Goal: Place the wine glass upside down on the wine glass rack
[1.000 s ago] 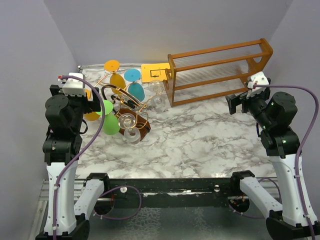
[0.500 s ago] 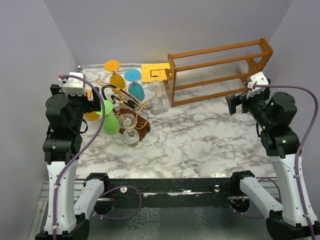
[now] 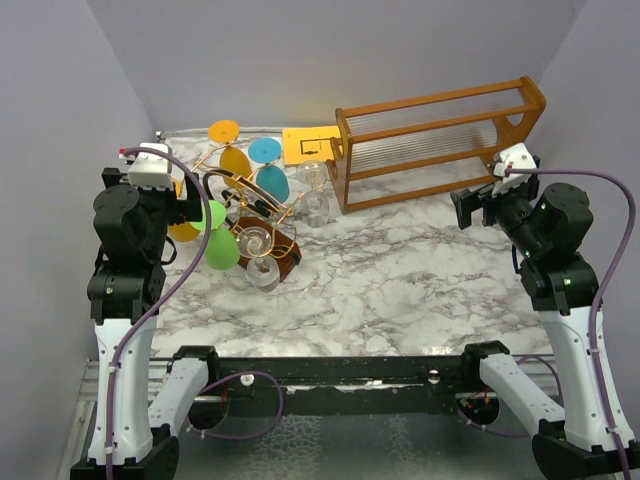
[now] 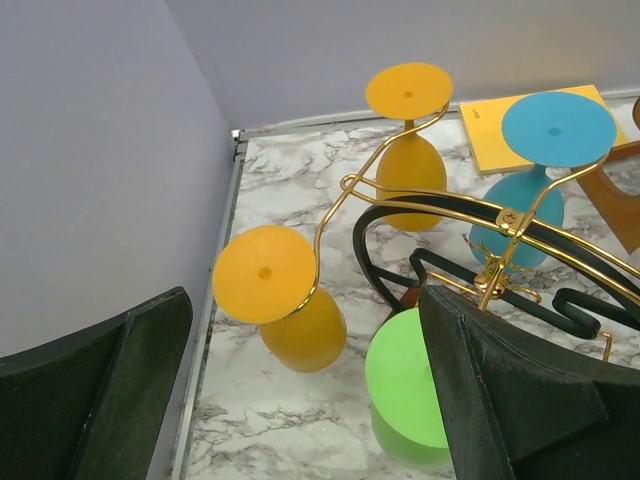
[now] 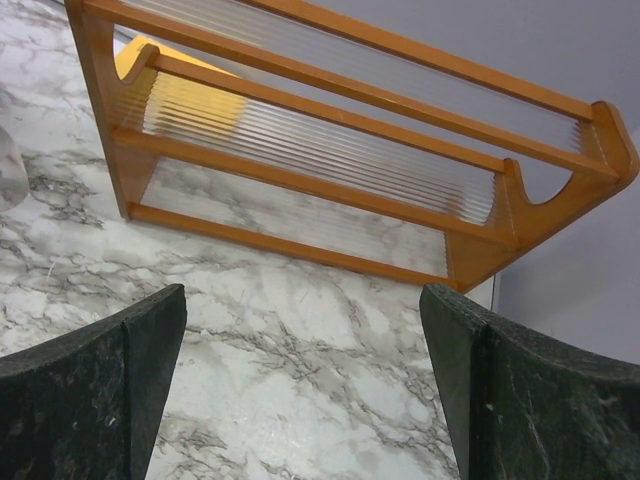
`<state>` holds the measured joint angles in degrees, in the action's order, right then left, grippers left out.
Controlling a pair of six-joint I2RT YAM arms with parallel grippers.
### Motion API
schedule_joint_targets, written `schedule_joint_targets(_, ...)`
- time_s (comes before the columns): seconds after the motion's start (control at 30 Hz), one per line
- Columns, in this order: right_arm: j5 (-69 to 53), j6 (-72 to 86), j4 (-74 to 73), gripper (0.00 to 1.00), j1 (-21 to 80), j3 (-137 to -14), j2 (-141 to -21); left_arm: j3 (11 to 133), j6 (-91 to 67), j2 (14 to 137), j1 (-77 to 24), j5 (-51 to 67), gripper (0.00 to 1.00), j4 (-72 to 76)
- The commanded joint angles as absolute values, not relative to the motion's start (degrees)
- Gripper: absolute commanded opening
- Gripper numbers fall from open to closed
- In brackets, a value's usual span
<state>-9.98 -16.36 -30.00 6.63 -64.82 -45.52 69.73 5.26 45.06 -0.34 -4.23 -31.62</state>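
In the top view, the wine glass rack (image 3: 245, 215) is seen standing on the left part of the marble table (image 3: 400, 280), with coloured glasses hung foot-up on its gold wire arms. A clear wine glass (image 3: 263, 272) is seen at the rack's near end, just beside the dark base; whether it hangs or rests on the table cannot be told. The left hand (image 3: 188, 207) is held just beside the rack's left side, and the right hand (image 3: 463, 208) is held well apart from it, near the wooden frame (image 3: 440, 140). In the left wrist view, the fingers (image 4: 100, 390) are spread wide and grip nothing; two orange glasses (image 4: 300, 325), a teal glass (image 4: 530, 215) and a green glass (image 4: 405, 395) are seen inverted on the rack below. In the right wrist view, the fingers (image 5: 90, 390) are likewise spread wide and empty above the table, with the frame ahead.
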Motion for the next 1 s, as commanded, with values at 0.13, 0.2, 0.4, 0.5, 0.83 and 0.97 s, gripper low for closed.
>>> schedule_joint_targets(0.13, -10.98, -16.68, -30.44, 1.00, 6.24, -64.87, -45.48, 70.76, 5.84, 43.77, -0.11, -5.46, 0.99, -31.04)
schedule_joint_targets(0.2, -11.01, -16.94, -30.45, 1.00, 6.24, -64.57, -45.18, 70.72, 6.09, 43.51, -0.09, -4.95, 0.99, -31.29)
schedule_joint_targets(0.4, -11.55, -17.20, -30.55, 1.00, 6.23, -63.91, -44.58, 69.98, 6.53, 43.14, -0.09, -3.76, 0.99, -31.31)
schedule_joint_targets(0.5, -11.23, -17.05, -30.88, 1.00, 6.24, -64.29, -44.82, 70.12, 6.67, 43.38, -0.08, -3.88, 0.99, -31.53)
schedule_joint_targets(0.83, -12.23, -17.55, -29.93, 1.00, 6.24, -62.33, -44.29, 68.72, 6.68, 42.59, -0.09, -0.86, 0.99, -30.95)
schedule_joint_targets(0.97, -11.78, -17.32, -30.28, 1.00, 6.23, -62.73, -44.35, 68.40, 6.70, 42.72, -0.09, -1.63, 0.99, -30.80)
